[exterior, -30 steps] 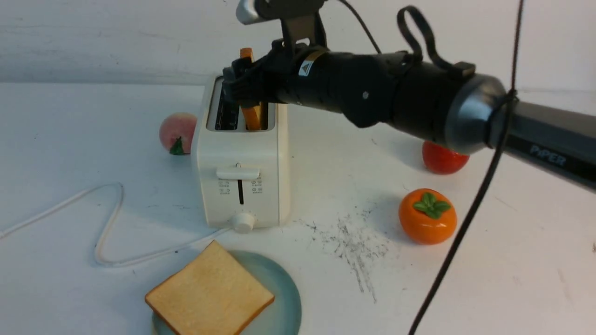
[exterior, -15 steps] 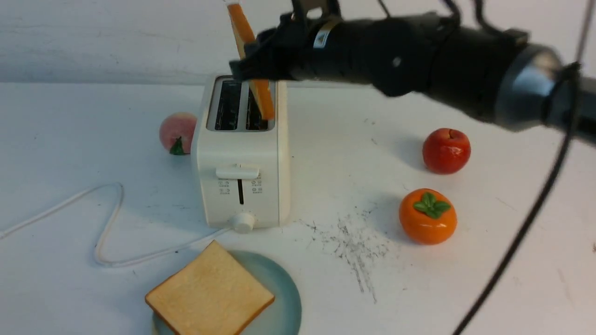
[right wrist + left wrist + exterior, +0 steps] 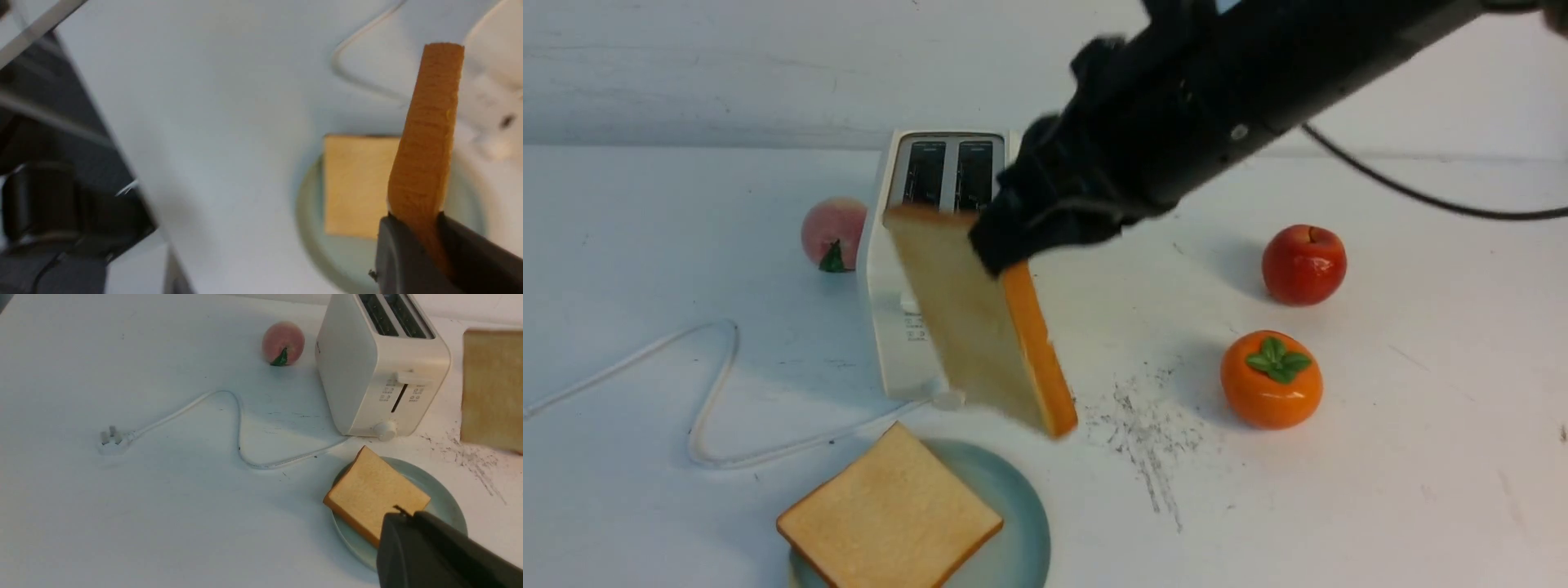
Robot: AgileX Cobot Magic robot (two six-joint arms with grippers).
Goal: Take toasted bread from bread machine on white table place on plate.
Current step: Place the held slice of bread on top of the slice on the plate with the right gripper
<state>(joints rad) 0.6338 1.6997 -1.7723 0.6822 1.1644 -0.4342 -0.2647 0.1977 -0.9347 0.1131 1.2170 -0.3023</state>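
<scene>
The cream bread machine [image 3: 890, 318] stands on the white table [image 3: 1380, 490], and both of its top slots show dark and empty. My right gripper [image 3: 1001, 249] is shut on a slice of toasted bread [image 3: 976, 327], which hangs tilted in the air in front of the toaster, above the table. In the right wrist view the held slice [image 3: 429, 134] stands edge-on between the fingers [image 3: 392, 245]. A second slice [image 3: 890, 518] lies flat on the blue-green plate [image 3: 1017, 523]. My left gripper [image 3: 403, 514] hovers shut and empty in front of that plate [image 3: 445, 494].
A peach [image 3: 833, 233] sits left of the toaster. A red apple [image 3: 1303, 264] and an orange persimmon [image 3: 1272, 378] lie to the right. The white cord [image 3: 711, 392] loops over the left table to its plug [image 3: 110, 440]. Dark scratch marks [image 3: 1143, 433] lie beside the plate.
My right gripper closed on the slice in the right slot, lifted it out, and swung it forward and down in front of the toaster. The left arm sank a little.
</scene>
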